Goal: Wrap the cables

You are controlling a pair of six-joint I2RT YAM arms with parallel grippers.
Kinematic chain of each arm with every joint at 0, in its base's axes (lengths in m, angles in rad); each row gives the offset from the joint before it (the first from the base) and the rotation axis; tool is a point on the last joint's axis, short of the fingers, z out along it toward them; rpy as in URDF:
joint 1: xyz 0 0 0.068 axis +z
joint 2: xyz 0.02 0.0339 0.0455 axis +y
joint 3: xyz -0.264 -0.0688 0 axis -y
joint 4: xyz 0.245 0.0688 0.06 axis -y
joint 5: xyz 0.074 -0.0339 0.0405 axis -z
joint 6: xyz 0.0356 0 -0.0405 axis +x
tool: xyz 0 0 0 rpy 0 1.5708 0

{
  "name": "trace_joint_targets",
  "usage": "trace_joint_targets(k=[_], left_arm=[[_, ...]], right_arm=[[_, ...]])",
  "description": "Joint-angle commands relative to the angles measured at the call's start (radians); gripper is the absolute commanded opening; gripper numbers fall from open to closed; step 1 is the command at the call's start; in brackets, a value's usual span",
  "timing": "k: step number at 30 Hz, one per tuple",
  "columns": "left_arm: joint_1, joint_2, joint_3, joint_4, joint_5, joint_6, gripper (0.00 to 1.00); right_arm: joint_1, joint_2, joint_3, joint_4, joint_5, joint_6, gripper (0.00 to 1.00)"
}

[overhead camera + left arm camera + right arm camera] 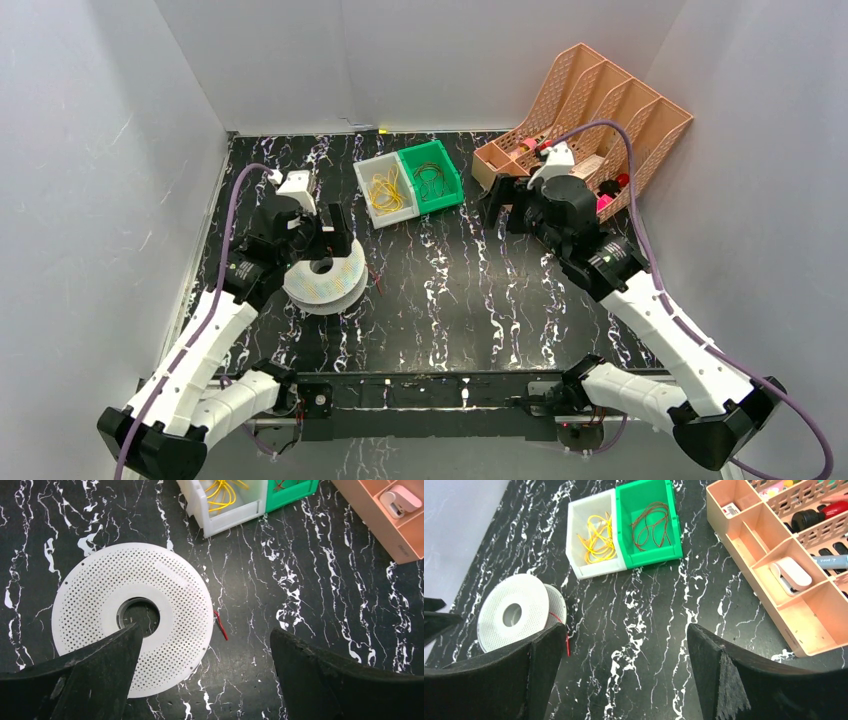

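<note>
Black marble-patterned table (pixel 450 290) with white veins carries everything here. At the far left the left gripper (pixel 325 235) hangs over the white perforated spool (pixel 335 285), its jaws spread wide with nothing between them. In the left wrist view one finger (pixel 95 675) overlaps the near edge of the spool's centre hole and the other stands out over bare table; the finger does not touch the spool. The spool lies flat, one round flange facing up. Just right of it a short red wire (pixel 220 626) lies on the table, close to the flange edge.

Further right and toward the back wall, two small bins stand touching side by side. The white bin (pixel 596 571) holds the yellow cables (pixel 597 539), loose in a tangle, well apart from the spool. The green bin (pixel 656 559) on its right holds thin brown wires (pixel 651 525), also loose.

Right of the bins hovers the right gripper (pixel 624 630), jaws parted and empty, above bare table. Beyond it at the far right sits a peach desk organiser (pixel 804 615), its low front tray divided into compartments; one of them holds a small white object (pixel 791 574), and pens and dark items fill the slotted racks behind
</note>
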Motion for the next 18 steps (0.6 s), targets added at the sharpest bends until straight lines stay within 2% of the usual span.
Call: trace_joint_targets(k=[1,9,18], left_arm=[[-0.002,0.017,0.061,-0.056,0.069,0.026,0.98],[-0.002,0.050,0.093,-0.098,0.093,0.032,0.98],[-0.002,0.097,0.117,-0.101,0.053,0.052,0.98]], right_arm=[[-0.003,-0.017,-0.032,-0.009,0.003,-0.026,0.98],[-0.003,0.010,-0.047,-0.044,-0.013,-0.065,0.98],[-0.003,0.058,-0.080,-0.036,-0.126,-0.079,0.98]])
